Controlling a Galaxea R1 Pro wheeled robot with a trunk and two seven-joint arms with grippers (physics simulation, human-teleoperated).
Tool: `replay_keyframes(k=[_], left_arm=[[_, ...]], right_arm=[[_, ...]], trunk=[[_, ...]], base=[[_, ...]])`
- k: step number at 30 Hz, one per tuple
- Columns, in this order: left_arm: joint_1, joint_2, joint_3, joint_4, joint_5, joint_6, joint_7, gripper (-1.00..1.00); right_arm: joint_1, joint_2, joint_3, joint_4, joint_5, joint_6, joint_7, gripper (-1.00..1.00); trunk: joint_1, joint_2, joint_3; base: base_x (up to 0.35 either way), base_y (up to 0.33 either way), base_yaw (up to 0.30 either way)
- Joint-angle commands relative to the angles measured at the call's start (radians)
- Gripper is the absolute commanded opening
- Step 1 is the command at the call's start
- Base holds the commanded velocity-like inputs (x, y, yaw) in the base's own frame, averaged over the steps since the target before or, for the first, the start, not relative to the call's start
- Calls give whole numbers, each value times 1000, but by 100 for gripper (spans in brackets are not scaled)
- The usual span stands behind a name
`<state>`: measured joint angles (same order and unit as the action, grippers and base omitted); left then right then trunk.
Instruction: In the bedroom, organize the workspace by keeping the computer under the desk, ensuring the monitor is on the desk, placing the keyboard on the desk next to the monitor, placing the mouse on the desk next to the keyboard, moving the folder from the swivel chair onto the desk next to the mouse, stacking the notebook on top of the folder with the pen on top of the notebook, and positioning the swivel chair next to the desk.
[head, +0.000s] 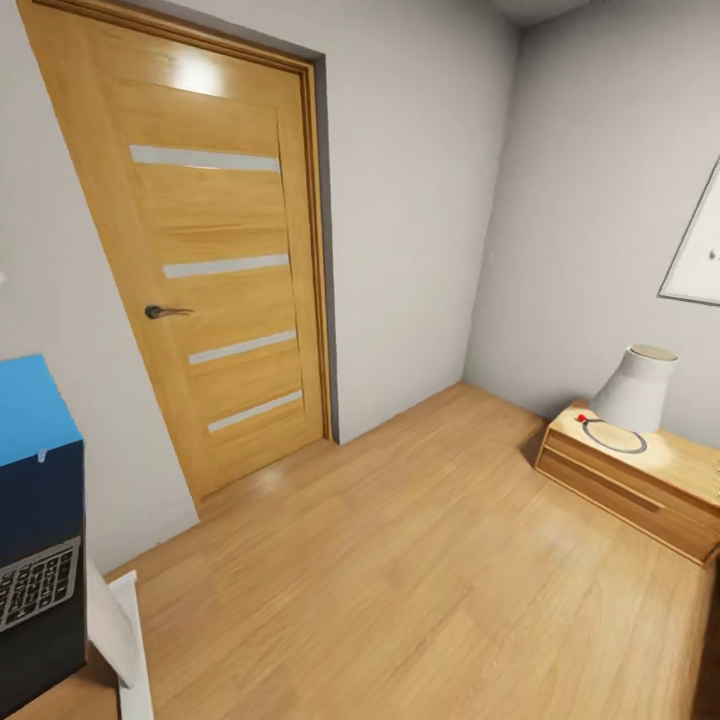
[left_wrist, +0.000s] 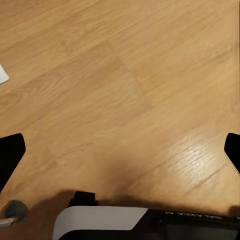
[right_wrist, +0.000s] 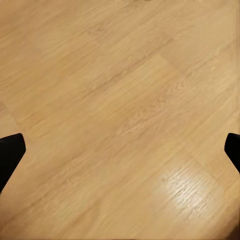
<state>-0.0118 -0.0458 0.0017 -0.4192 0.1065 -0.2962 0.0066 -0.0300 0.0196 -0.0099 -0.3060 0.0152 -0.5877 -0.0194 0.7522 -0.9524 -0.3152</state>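
Note:
At the left edge of the head view stands one end of the glossy black desk (head: 40, 510), with part of the silver-grey keyboard (head: 35, 585) lying on it. Past the desk's far end is a bright blue surface (head: 30, 410); I cannot tell whether it is a folder or a wall panel. A white desk leg (head: 133, 650) shows beside the black top. In the left wrist view my left gripper (left_wrist: 120, 150) is open over bare wooden floor. My right gripper (right_wrist: 120, 150) is open too, its black fingertips (right_wrist: 10, 152) wide apart above the floor.
A closed wooden door (head: 215, 260) with a dark handle stands in the grey wall ahead. A low wooden bedside table (head: 640, 490) carrying a white lamp (head: 635, 388) stands at the right wall. Wooden floor (head: 420, 560) stretches between them. My own base (left_wrist: 150, 222) shows in the left wrist view.

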Motion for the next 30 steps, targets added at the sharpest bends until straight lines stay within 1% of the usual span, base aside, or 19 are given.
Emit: replay_keyframes(k=[1,30], left_arm=[[0,0,0,0,7,-3,0,100],[0,0,0,0,7,-1,0,100]], right_arm=[[-1,0,-1,1,2,-3,-2,100],[-1,2,-1,2,2,-3,-2,100]], trunk=[[1,-1,-1],[1,-1,-1]], base=[[322,0,-59],[328,0,-5]])
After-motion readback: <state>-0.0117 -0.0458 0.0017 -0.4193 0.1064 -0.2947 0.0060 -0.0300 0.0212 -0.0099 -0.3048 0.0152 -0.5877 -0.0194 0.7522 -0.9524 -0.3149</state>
